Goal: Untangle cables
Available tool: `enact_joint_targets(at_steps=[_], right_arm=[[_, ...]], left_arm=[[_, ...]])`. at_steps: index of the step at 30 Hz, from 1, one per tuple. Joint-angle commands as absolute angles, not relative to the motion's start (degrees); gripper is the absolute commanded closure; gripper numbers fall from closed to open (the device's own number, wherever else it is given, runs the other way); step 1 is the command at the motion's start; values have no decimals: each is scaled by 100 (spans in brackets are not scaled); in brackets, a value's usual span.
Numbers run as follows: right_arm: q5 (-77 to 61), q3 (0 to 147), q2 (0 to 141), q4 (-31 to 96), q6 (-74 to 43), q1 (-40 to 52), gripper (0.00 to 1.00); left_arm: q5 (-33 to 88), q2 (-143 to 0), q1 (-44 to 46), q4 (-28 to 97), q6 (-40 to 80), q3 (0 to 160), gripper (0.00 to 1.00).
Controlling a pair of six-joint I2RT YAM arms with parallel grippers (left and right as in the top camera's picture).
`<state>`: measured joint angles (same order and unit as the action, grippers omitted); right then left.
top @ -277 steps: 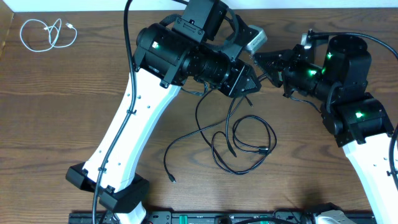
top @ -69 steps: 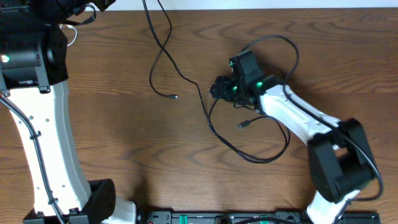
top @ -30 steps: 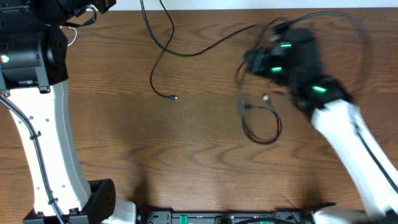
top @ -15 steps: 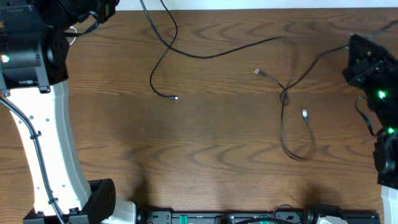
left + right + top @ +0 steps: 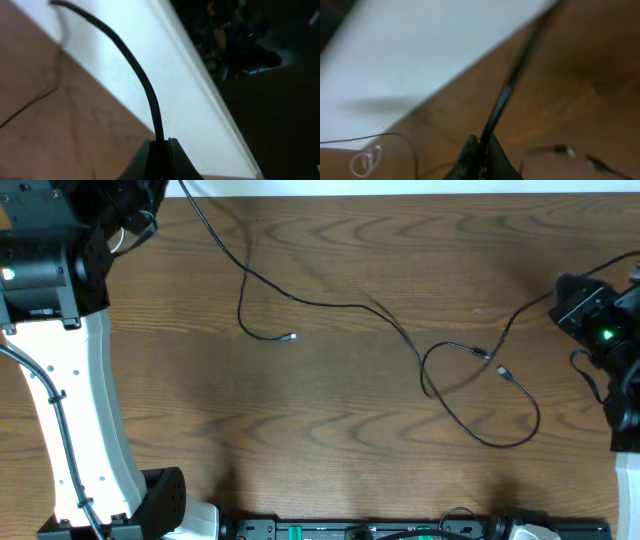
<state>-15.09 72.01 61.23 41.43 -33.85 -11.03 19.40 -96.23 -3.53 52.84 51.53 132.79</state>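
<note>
Black cables (image 5: pixel 330 304) stretch across the wooden table between my two arms. In the left wrist view my left gripper (image 5: pixel 161 143) is shut on a black cable (image 5: pixel 142 80) that rises from its jaws; overhead that cable drops from the top edge, and a plug end (image 5: pixel 290 337) lies at mid-left. At the right edge my right gripper (image 5: pixel 560 298) is shut on another black cable (image 5: pixel 507 92), which runs down-left to a loose loop (image 5: pixel 436 370) with two plug ends (image 5: pixel 484 355) beside it. A white cable (image 5: pixel 365 160) lies coiled far off.
My left arm's white link (image 5: pixel 75 410) stands along the table's left side. A black rail (image 5: pixel 380 530) runs along the front edge. A white surface (image 5: pixel 150 65) borders the table's far edge.
The left gripper has pulled its cable leftward. The crossing near centre-right has slid left and down and opened into a loose loop, and the plug ends have shifted.
</note>
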Motion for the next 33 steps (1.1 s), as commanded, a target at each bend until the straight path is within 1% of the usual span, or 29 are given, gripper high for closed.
enact_joint_targets(at_steps=[1,4,6,10,14,17,19,22,25,28,30,31,33], right_arm=[[-1151,7242,6361,4512,-3179,-1142,98],[-1105,7242,6628,4967,-2902,-1142,98],[-1105,7242,6834,5203,-2749,-1142,99],[-1035,7242,7328,5408,-2709,-1142,98],[-687,7242,7644,5489,-2714,-1142,98],[-613,7242,7797,5481,-2740,-1144,99],[-648,7242,7828,5422,-2995,-1142,99],[-1041,7242,7793,5164,-3079,-1146,99],[-1356,7242,7664,4821,-3081,-1173,99],[-1310,7242,7502,4576,-3081,-1291,98],[-1017,7244,7426,4475,-3094,-1411,98],[-403,7242,7387,4442,-3275,-1573,99],[364,7242,7391,4528,-3581,-1739,99]], left_arm=[[2158,-9491,-410,4657,4842,13343,93],[2484,-9404,-554,3863,4847,13343,93],[2532,-9358,-650,3570,4851,13343,93],[2526,-9341,-974,3485,4851,13349,93],[2296,-9343,-1599,3511,4851,13347,93],[2012,-9356,-2128,3859,4851,13347,92],[1870,-9376,-2403,4296,4849,13345,93],[1527,-9415,-2661,4901,4847,13340,92],[613,-9456,-2862,5555,4849,13336,93],[-290,-9496,-3004,6077,4849,13336,93],[-593,-9518,-3076,6302,4849,13336,93],[-808,-9548,-3135,6451,4849,13336,93],[-867,-9579,-3188,6532,4847,13329,93]])
